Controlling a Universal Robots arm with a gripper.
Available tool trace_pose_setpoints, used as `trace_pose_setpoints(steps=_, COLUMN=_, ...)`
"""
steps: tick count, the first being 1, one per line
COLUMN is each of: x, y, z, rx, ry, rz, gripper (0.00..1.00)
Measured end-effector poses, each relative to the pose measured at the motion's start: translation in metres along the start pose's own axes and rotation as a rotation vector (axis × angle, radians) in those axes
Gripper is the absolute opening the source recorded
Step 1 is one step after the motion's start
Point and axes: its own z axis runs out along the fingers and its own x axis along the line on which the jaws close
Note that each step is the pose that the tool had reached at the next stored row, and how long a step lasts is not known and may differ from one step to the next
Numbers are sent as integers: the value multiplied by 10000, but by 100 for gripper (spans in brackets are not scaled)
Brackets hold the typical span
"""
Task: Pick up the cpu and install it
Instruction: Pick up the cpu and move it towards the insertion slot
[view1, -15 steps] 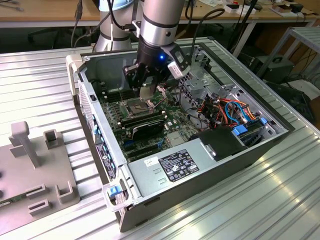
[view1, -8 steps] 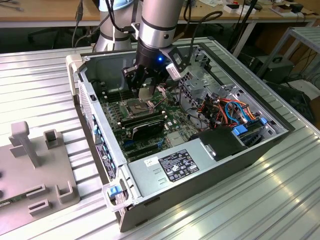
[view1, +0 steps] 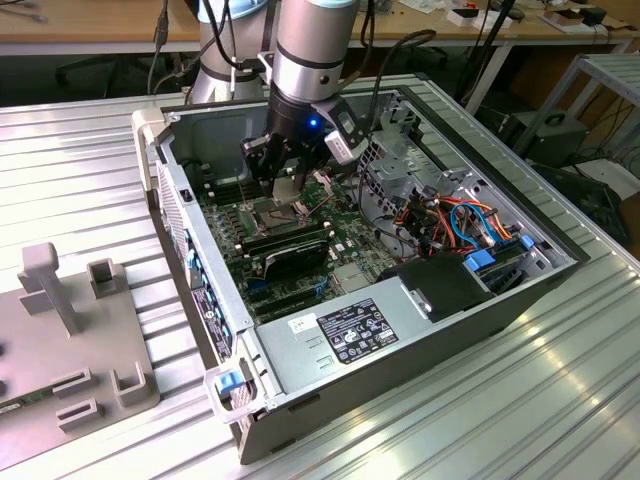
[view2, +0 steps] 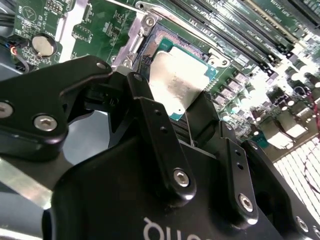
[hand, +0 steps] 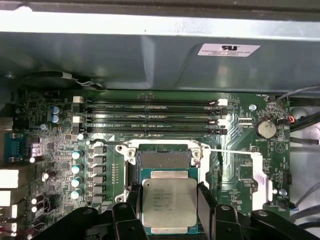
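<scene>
The cpu (hand: 169, 196), a flat square chip with a dull silver top, sits between my gripper's (hand: 169, 205) two black fingers (hand: 206, 202), which are shut on its opposite edges. It hangs just over the open socket (hand: 165, 159) on the green motherboard (hand: 240, 170), covering the socket's near half. The second wrist view shows the same cpu (view2: 181, 75) tilted above the socket frame (view2: 145, 37), with the gripper (view2: 172, 97) closed on it. In the exterior view the gripper (view1: 283, 188) is deep inside the open computer case (view1: 175, 200).
Long black memory sticks (hand: 150, 117) lie just beyond the socket. A coin battery (hand: 265, 129) sits to one side. Bundled cables (view1: 450, 215) and grey metal parts (view1: 350, 330) fill the case toward the exterior view's right. A grey fixture (view1: 70, 330) stands at its left.
</scene>
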Motion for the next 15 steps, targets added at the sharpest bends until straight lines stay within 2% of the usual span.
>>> trace_pose_setpoints(steps=3, x=1, y=5, z=51, rx=1, ry=0, rz=-1, gripper=55)
trace_pose_setpoints(steps=8, x=2, y=5, z=57, rx=11, ry=0, rz=12, gripper=55)
trace_pose_setpoints(steps=15, x=-1, y=10, z=-29, rx=15, ry=0, rz=12, gripper=55)
